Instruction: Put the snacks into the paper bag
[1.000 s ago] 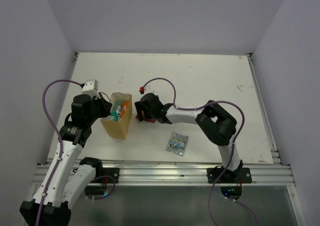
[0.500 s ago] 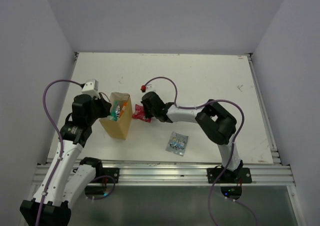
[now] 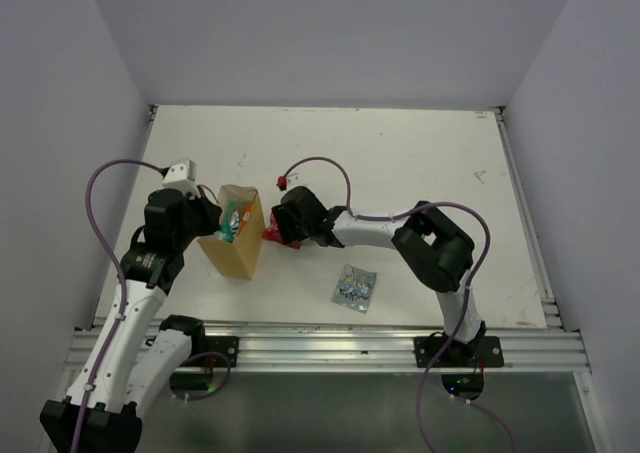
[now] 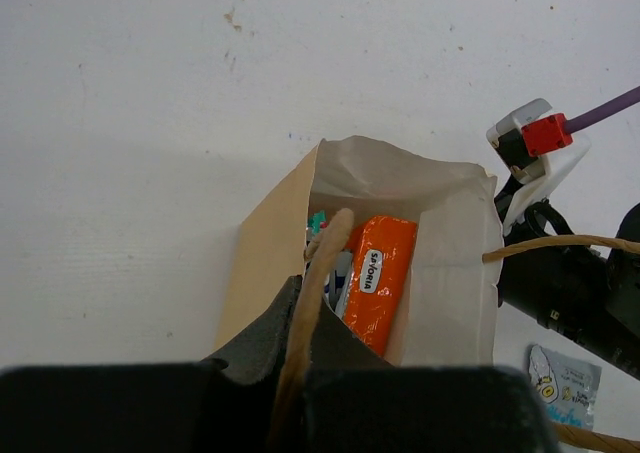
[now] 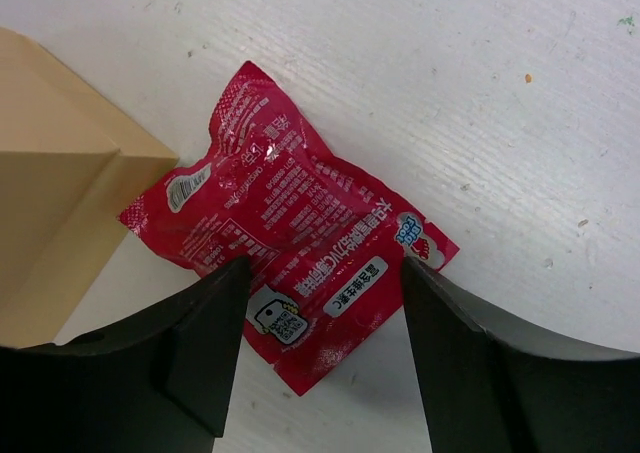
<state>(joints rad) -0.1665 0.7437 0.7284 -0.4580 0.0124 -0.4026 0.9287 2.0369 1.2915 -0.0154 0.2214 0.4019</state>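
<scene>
One small red packet (image 5: 290, 263), laid flat just beside the paper bag (image 3: 236, 251), is straddled by the right gripper (image 5: 322, 273), jaws spread. The bag's rim is pinched by the left gripper (image 4: 300, 325) — an orange packet (image 4: 378, 285) is seen inside.

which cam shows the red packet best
Right wrist: the red packet lies flat on the table inside the open right claw, beside the bag. Top external shows only a small red sliver by the bag. Left wrist does not show it.
</scene>
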